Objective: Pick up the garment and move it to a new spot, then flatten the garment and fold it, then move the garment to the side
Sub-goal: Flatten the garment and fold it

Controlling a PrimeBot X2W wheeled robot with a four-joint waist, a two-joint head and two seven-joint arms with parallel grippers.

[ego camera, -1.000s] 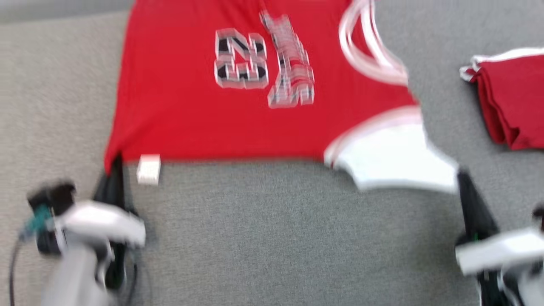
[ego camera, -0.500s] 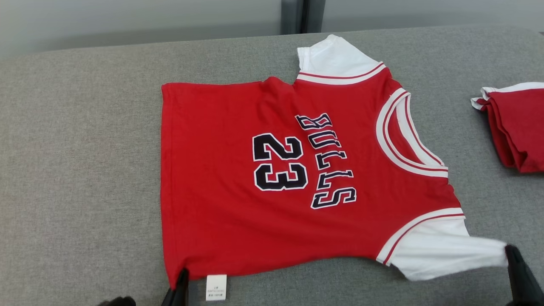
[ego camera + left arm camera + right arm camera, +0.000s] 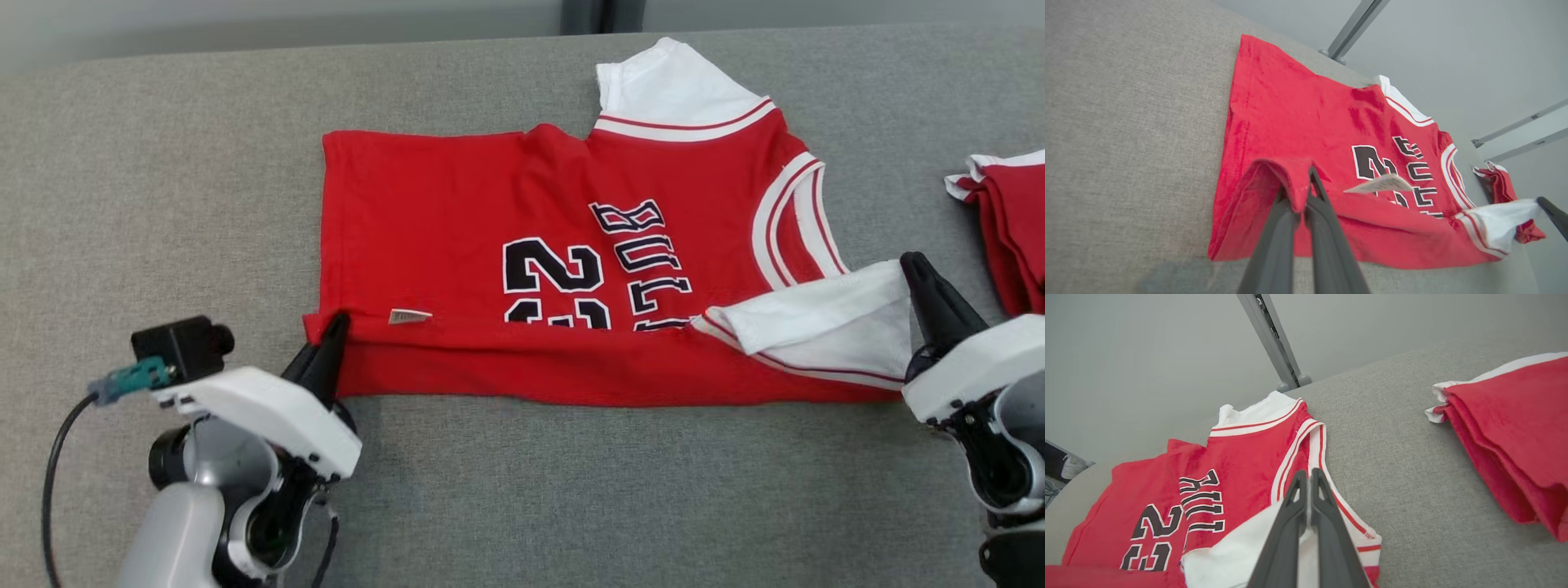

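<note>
Fingers on both sides are clamping fabric, jaws squeezed right together. My left gripper is pinching the near hem corner of the red jersey. In the left wrist view that corner is draping over my fingertips, raised a bit off the grey surface. My right gripper is gripping the end of the near white sleeve, and the cloth is sandwiched flat between the two dark fingers in the right wrist view.

The jersey is lying across the middle of the surface, closer to the far edge, with its neck opening pointing at the right edge. Its near long side is doubling over onto the body, so the fold is covering the bottom half of the 23 and the last letters of the print. A little white label is sticking out just beside my left fingers. The other white sleeve is lying flat up by the far edge.

Another folded red garment is sitting at the right edge, near my right gripper but apart from the jersey. A grey metal post is standing just behind the far edge.
</note>
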